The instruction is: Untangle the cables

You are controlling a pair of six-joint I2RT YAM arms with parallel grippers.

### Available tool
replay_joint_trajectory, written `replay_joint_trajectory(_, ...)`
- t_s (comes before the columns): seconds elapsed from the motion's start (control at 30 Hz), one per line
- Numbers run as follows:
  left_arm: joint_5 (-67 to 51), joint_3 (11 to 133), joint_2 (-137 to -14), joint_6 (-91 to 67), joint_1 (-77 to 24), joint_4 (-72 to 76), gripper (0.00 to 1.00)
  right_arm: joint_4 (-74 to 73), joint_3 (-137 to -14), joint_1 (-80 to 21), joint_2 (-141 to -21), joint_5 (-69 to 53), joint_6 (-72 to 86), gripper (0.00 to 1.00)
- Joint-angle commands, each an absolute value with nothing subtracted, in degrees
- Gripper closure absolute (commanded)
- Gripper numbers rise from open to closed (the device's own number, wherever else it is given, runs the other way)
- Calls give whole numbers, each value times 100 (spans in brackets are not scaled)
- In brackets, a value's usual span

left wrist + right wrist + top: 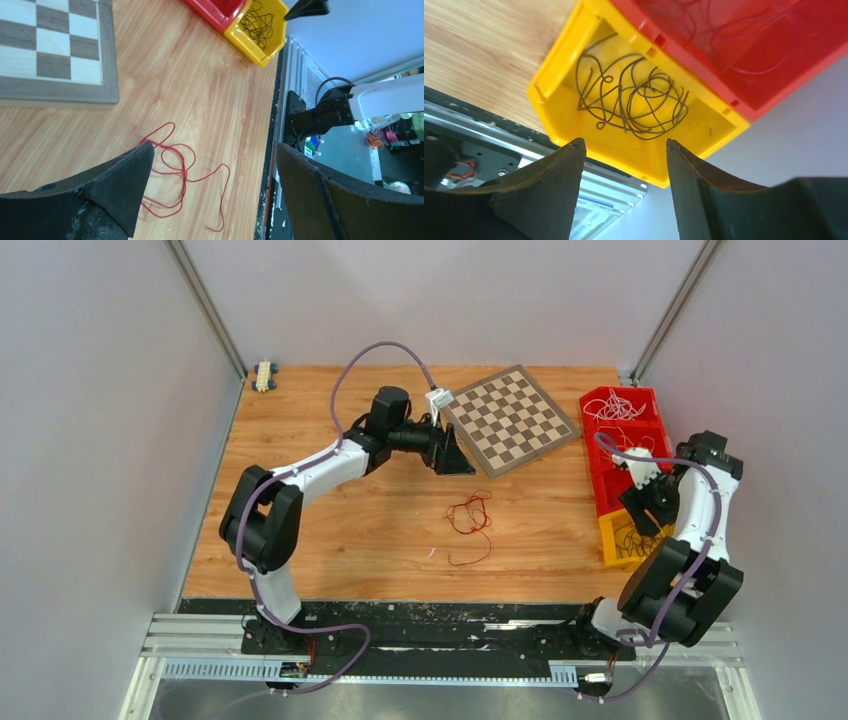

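A red cable [470,520] lies in loose loops on the wooden table [330,530], right of centre. In the left wrist view the same red cable [175,170] runs partly under one finger. My left gripper [460,455] hovers above and behind it, open and empty [214,146]. Dark brown cables [634,100] lie curled in a yellow bin [709,132]. My right gripper [625,142] hangs over that bin's near end, its jaws apart with nothing between them. In the top view the right gripper [640,520] is above the yellow bin [612,552].
Red bins [650,405] behind the yellow one hold white cables [612,405] and thin red ones [625,440]. A chessboard [510,420] lies at the back centre-right. A small toy [264,375] sits at the back left corner. The table's front edge meets a metal rail [440,635].
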State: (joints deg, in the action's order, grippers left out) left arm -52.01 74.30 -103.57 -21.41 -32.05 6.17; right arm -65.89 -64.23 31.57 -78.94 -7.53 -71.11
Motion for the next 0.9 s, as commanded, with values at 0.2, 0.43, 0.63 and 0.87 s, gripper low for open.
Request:
replay_joint_trajectory(0.2, -4410, 6660, -9301, -1838, -2828, 231, 0, -8013, -8329, 1992, -7959, -3651, -4979, 28)
replay_joint_trajectory(0.43, -4702, 5619, -9026, -1957, -2817, 219, 1, -6467, -7463, 96, -8186, -4101, -3417, 25)
replay_joint_trajectory(0.63, -5012, 5449, -9914, -2669, -2834, 924, 9, -5451, -6521, -987, -8709, -4362, -2418, 28)
replay_joint_trajectory(0.87, -4970, 5868, -10933, -3079, -3045, 1422, 18, -4330, -5941, -1906, -9377, -4031, -1767, 30)
